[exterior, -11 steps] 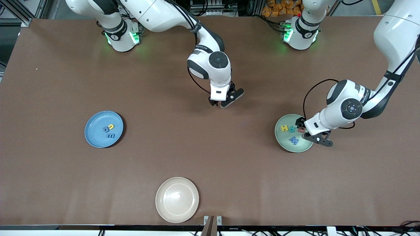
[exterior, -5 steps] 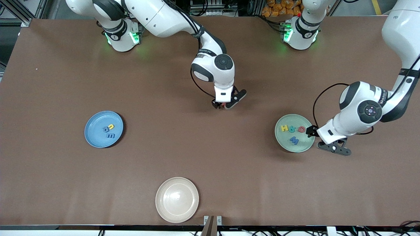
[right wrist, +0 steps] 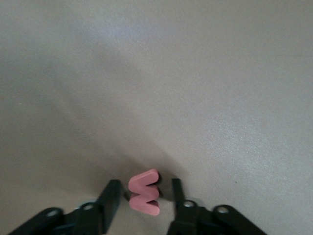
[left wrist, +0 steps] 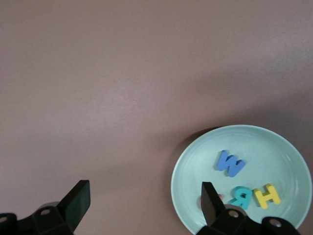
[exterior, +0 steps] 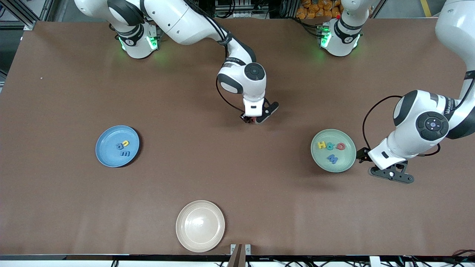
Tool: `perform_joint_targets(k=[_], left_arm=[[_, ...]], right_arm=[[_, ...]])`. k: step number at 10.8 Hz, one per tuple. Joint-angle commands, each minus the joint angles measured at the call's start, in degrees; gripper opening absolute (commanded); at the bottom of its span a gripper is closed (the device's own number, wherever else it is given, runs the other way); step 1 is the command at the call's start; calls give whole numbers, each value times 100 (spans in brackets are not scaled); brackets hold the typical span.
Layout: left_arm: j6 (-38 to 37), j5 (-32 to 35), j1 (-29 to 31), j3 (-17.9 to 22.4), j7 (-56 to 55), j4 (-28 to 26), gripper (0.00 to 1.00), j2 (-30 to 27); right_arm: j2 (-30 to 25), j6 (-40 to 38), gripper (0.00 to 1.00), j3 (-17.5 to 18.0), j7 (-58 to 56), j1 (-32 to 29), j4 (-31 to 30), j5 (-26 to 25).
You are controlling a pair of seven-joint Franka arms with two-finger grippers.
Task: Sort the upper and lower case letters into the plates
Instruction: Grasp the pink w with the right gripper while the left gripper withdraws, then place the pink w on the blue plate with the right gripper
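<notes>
A small pink-red letter [right wrist: 144,192] lies flat on the brown table near its middle. My right gripper [exterior: 252,118] is down over it, a finger on each side with a thin gap at both; nothing is gripped. The pale green plate [exterior: 343,161] holds a yellow letter [exterior: 321,145], a teal one [exterior: 330,145], a red one [exterior: 340,146] and a blue one [exterior: 332,159]. My left gripper [exterior: 365,157] hangs wide open and empty just off that plate's rim, toward the left arm's end. The blue plate [exterior: 107,138] holds a yellow letter [exterior: 126,142] and two blue ones [exterior: 124,153].
A cream-white plate [exterior: 200,226] with nothing on it sits near the table's front edge. The two arm bases stand along the table's back edge. The left wrist view shows the green plate [left wrist: 283,156] with its letters beside one finger.
The left arm has drawn off the green plate toward its own end of the table, leaving the red letter in it. The right gripper's fingers have narrowed around the pink-red letter.
</notes>
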Motion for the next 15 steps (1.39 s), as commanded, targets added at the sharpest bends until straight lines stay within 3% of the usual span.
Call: perform_joint_targets(k=[1,3,5,8,11,14,15], left_arm=[[-174,-271,-409,510,87,84,100,-404],[-174,-929,-892,1125,384,251,100,-728],[-296,-1895,-1567,2011,649,471,100,-913],[-674,-2443,-2588,3023,659,630,100,-1125],[-1182,-2725,-3080,3333,641,639,100,-1511],[-1737,-3138,-3696,3973,615,639,100,-1959],[-1895,-3139,-3811,4010,580,622,100,-2065]], right_arm=[[87,-85,0,-41,26,-35,166,-171],[-219,-268,0,-15,9,-271,122,-4],[-727,-987,0,3,-87,-561,95,679],[-1703,-2489,0,3,-1174,-1578,-115,1366],[-2556,-3371,0,-268,-2263,-2651,-834,1456],[-2927,-3373,0,-919,-3014,-3145,-1836,1289],[-2919,-3294,0,-1112,-3128,-3295,-1969,1193]])
